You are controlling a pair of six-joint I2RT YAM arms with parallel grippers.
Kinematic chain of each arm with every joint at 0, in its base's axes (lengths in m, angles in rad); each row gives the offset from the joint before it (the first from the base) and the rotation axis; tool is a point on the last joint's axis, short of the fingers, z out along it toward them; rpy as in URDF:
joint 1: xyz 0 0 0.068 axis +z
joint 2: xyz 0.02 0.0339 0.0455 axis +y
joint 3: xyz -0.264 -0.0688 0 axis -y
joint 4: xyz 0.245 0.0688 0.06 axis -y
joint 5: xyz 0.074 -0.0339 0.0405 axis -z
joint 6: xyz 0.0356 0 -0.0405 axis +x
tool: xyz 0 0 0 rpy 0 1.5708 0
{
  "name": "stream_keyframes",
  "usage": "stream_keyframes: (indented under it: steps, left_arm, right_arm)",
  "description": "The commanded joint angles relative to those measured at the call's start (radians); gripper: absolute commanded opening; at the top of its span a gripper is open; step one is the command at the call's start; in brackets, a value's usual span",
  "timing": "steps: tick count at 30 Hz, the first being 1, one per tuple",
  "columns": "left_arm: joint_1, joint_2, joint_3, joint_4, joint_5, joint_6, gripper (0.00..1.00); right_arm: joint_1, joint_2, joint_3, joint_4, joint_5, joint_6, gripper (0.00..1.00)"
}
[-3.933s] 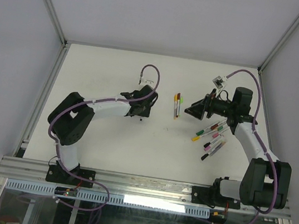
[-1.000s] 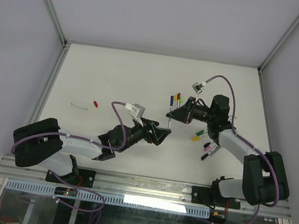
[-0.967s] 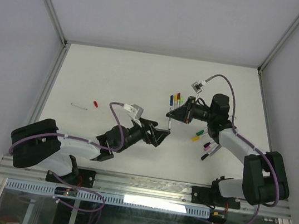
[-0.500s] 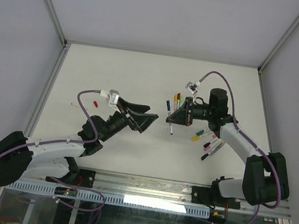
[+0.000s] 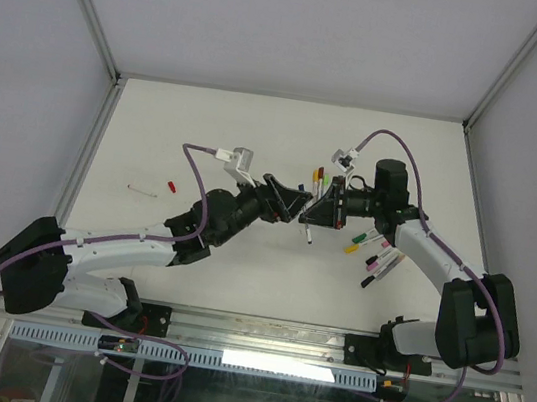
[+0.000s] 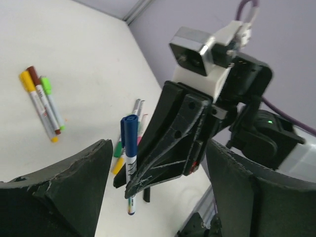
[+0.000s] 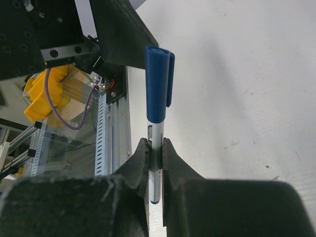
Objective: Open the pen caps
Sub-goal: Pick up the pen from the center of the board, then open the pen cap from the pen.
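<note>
Blue cap (image 7: 158,84) on pen (image 7: 156,133) | right gripper (image 7: 155,148) clenches pen | left gripper (image 5: 293,205) spread wide

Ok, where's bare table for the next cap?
Bare: table along its far edge, past the red cap, and the near strip between the arms. Crowded: between left end effector and right end effector, and the pens by the right arm.
</note>
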Motion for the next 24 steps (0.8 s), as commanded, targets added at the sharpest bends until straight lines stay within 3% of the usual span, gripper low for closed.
stream_keyframes:
  steps: [1, 8, 14, 24]
  left_arm:
    - [-0.044, 0.057, 0.123, -0.182, -0.212, -0.013, 0.75]
    - [-0.076, 0.126, 0.24, -0.351, -0.354, -0.066, 0.62]
    - [-0.08, 0.163, 0.295, -0.38, -0.351, -0.047, 0.52]
    - [-0.08, 0.196, 0.316, -0.384, -0.285, -0.035, 0.23]
  right_arm:
    - [0.007, -0.019, 0.049, 0.005, -0.011, -0.032, 0.0]
    - [0.009, -0.016, 0.05, 0.001, -0.006, -0.035, 0.0]
    - [0.012, -0.014, 0.052, -0.011, 0.005, -0.047, 0.0]
    - [0.021, -0.017, 0.059, -0.041, 0.034, -0.079, 0.0]
